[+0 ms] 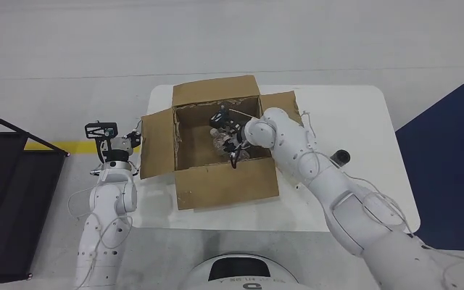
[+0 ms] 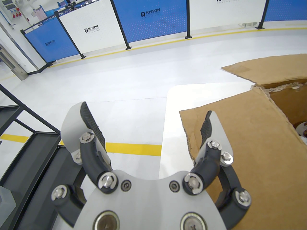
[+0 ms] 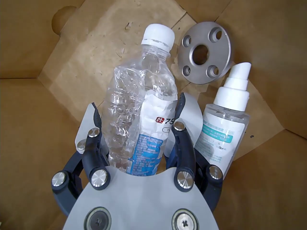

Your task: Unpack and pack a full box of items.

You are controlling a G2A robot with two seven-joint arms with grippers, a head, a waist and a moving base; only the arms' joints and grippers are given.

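The open cardboard box stands on the white table. My right gripper is down inside it, open around a crushed clear plastic bottle with a white cap. Beside the bottle on the box floor lie a round metal flange and a clear spray bottle with a white nozzle. From above, the right gripper sits over these items near the box's middle. My left gripper hangs open and holds nothing, just off the table's left edge beside the box's left flap; the top view places the left gripper there too.
All four box flaps are folded outward. A small dark round object lies on the table right of the box. A black metal rack stands on the floor at the far left, close to the left arm.
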